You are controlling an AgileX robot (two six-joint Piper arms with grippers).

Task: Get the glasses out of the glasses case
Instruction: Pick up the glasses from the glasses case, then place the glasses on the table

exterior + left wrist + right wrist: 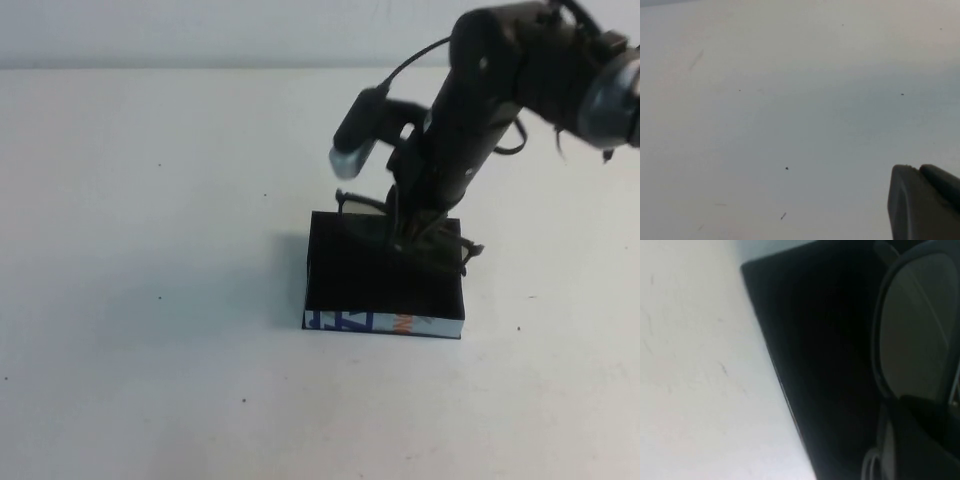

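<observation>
From above, the glasses case (383, 285) sits on the white counter (150, 250) a little right of the middle, its white printed side turned toward the near edge and its black interior open upward. The right gripper (410, 232) reaches down from the far right corner over the far half of the case, and the glasses (440, 245) appear there as thin dark frame parts sticking out on both sides of it, one end above the far left corner of the case, the other past its right wall. The jaws seem pinched on the frame near its middle, though the arm's dark body hides the actual contact. The right wrist view gives what the high view cannot: a close look at one squarish clear lens with its thick dark rim (912, 325) directly in front of the camera, and below it the black inside of the case (825, 370), with its edge running against the pale counter (690, 380). The glasses appear raised over the case opening rather than lying flat on its floor. The left gripper (922, 202) is outside the high view; the left wrist view shows only a dark finger end over bare counter (765, 100), and I cannot tell how its jaws stand.
</observation>
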